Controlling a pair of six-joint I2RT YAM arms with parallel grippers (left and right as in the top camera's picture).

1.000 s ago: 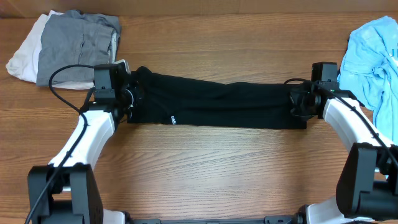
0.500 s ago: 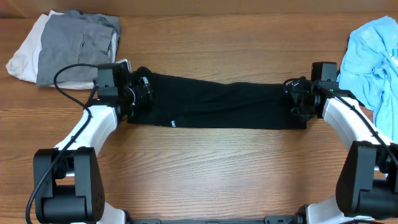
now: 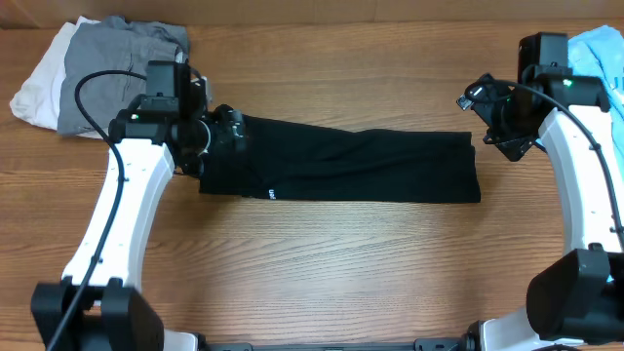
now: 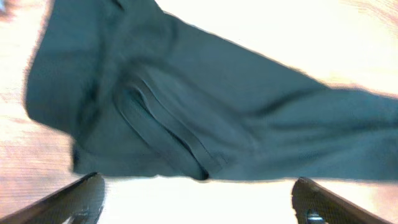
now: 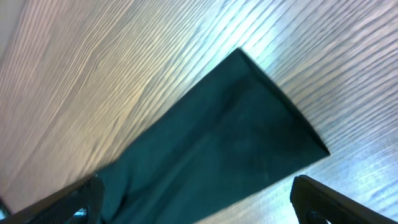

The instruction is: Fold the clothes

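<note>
The black shirt (image 3: 341,166) lies folded into a long flat strip across the middle of the table, its small white logo (image 3: 272,192) near the front left. My left gripper (image 3: 224,134) hovers over the strip's left end, open, with nothing between its fingers (image 4: 74,199); the left wrist view shows the shirt (image 4: 205,118) just beyond the left gripper (image 4: 199,208). Up and to the right of the strip's right end, my right gripper (image 3: 493,121) is open and clear of the cloth. The right wrist view shows that end of the shirt (image 5: 236,143) below the empty right gripper (image 5: 199,205).
A grey garment (image 3: 122,73) lies on a white one (image 3: 39,90) at the back left corner. A crumpled light blue garment (image 3: 597,73) sits at the back right, close behind my right arm. Bare wood shows in front of the strip.
Both grippers have opened and let go of the shirt's ends. The right gripper has risen and pulled back to the right; the left one has lifted slightly over the left end.
</note>
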